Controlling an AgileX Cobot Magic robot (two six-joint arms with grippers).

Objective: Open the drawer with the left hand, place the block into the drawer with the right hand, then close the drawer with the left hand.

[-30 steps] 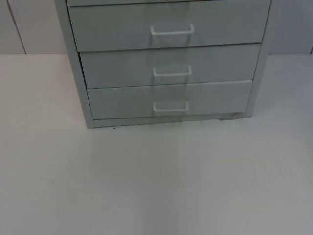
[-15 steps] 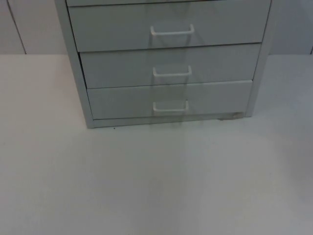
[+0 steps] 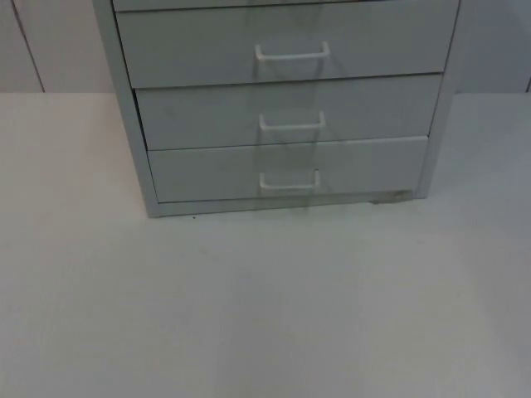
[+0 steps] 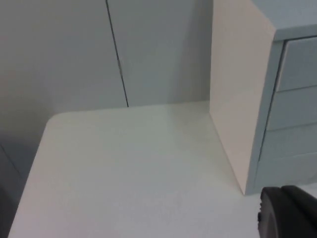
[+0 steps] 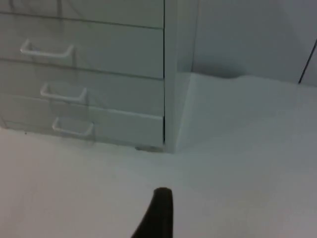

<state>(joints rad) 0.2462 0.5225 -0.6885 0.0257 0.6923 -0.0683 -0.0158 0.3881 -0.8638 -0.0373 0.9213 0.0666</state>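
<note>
Nothing started yet: the pale grey metal drawer cabinet (image 3: pixel 282 108) sits at the table's far edge, all drawers shut and white handles facing the waiting arms, left gripper (image 4: pixel 290 213) and right gripper (image 5: pixel 158 213) jaw states impossible to tell, block's whereabouts unknown.

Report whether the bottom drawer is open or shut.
Shut. The bottom drawer has its front flush with the cabinet frame and the drawers above, its handle untouched.
</note>
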